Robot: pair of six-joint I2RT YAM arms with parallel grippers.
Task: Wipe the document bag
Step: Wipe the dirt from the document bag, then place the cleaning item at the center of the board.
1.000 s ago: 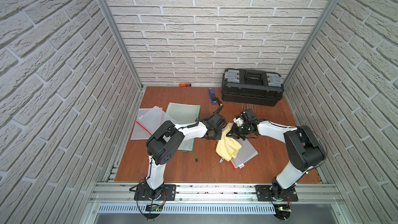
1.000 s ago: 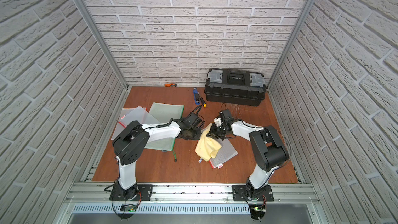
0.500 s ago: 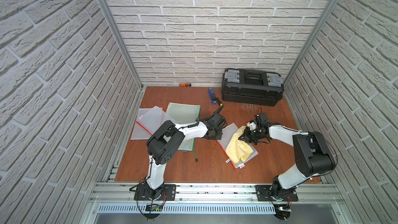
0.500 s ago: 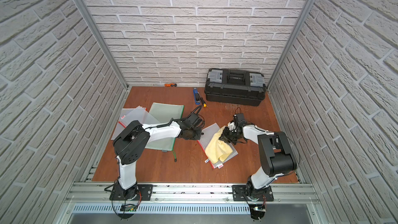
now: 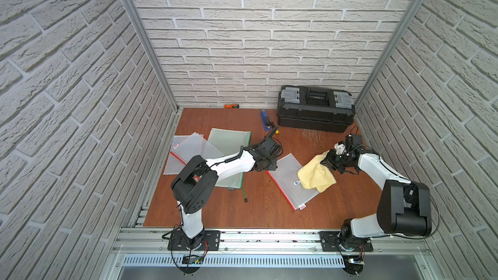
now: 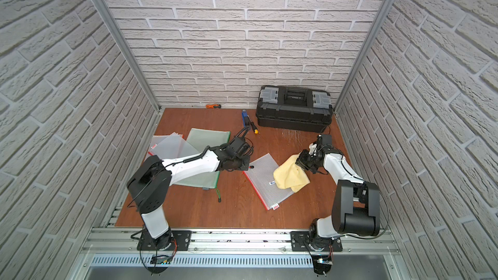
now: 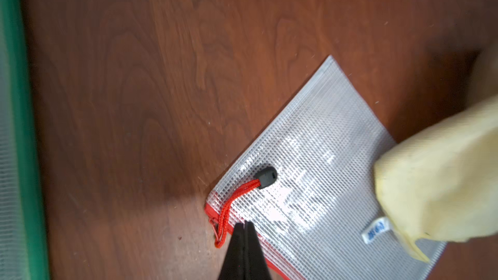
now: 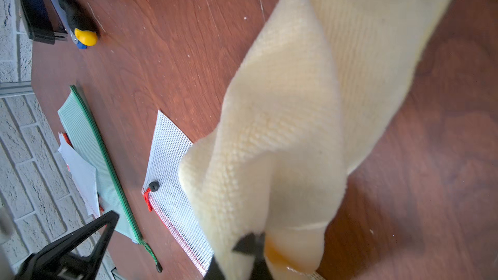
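The document bag (image 5: 287, 177) (image 6: 260, 177) is a clear mesh pouch with a red zipper edge, lying flat and slanted at mid-table. My left gripper (image 5: 269, 167) (image 6: 244, 167) is shut with nothing in it. Its tips (image 7: 245, 224) hover just above the bag's (image 7: 310, 157) zipper corner, beside the red pull cord. My right gripper (image 5: 327, 163) (image 6: 300, 163) is shut on a yellow cloth (image 5: 315, 176) (image 6: 289, 177). The cloth drapes over the bag's right end and onto the wood. In the right wrist view the cloth (image 8: 296, 103) hides most of the gripper (image 8: 254, 238) and part of the bag (image 8: 169, 157).
A black toolbox (image 5: 315, 109) stands at the back right. A green-edged mesh bag (image 5: 229, 144) and translucent folders (image 5: 186, 149) lie under and left of my left arm. A blue stapler (image 5: 264, 119), a yellow-tipped screwdriver (image 5: 273, 131) and an orange tool (image 5: 231, 106) lie near the back wall.
My right gripper has dragged the yellow cloth rightwards across the bag, from beside the left gripper to the bag's right end. The left gripper has lifted off the zipper corner.
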